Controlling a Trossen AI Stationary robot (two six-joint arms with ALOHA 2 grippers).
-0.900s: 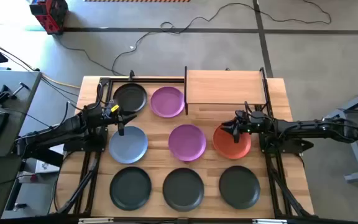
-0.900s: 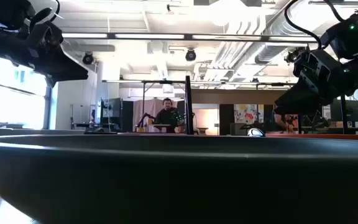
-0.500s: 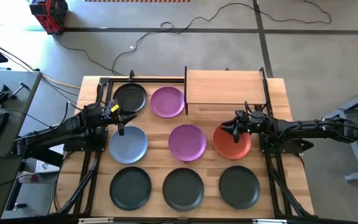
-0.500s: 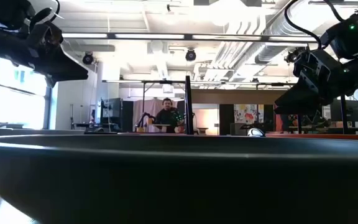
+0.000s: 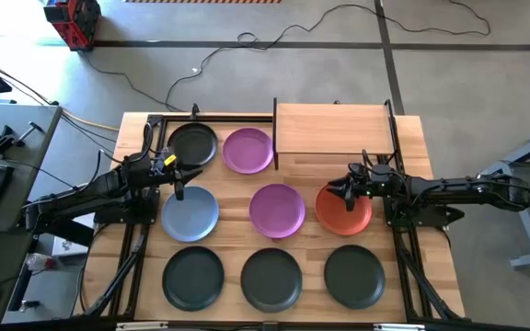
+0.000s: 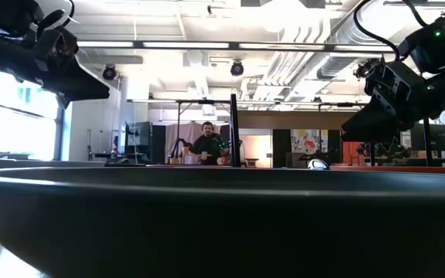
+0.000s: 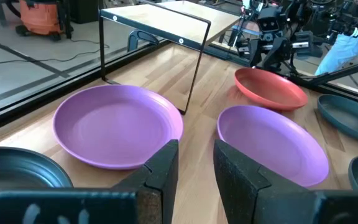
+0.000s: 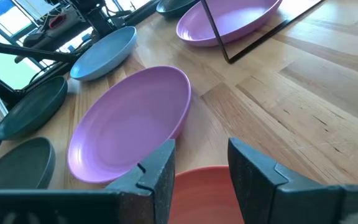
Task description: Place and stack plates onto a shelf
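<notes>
Table: a wood-plank tabletop (image 5: pixel 412 161) carries eight plates in three rows, none touching another.
Back row: a dark plate (image 5: pixel 192 144) sits beside a purple plate (image 5: pixel 248 150), which lies just left of the shelf.
Shelf: the shelf (image 5: pixel 333 128), a light-wood board framed in thin black rods, stands at the back right of the table (its top bare).
Middle row: a pale blue-grey plate (image 5: pixel 190 214), a second purple plate (image 5: pixel 277 210) and an orange-red plate (image 5: pixel 337 214) lie side by side.
Front row: three dark plates (image 5: pixel 271 279) line the near edge.
Left gripper: the left gripper (image 5: pixel 178 190) hangs over the back rim of the pale blue-grey plate; its wrist camera shows the fingers (image 7: pixel 160 171) a narrow gap apart and holding nothing.
Right gripper: the right gripper (image 5: pixel 345 193) hangs above the orange-red plate, jaws apart with the plate's rim showing between the fingers (image 8: pixel 157 171), not gripped.
Background: a person (image 6: pixel 206 143) shows far across the room, behind the table.
</notes>
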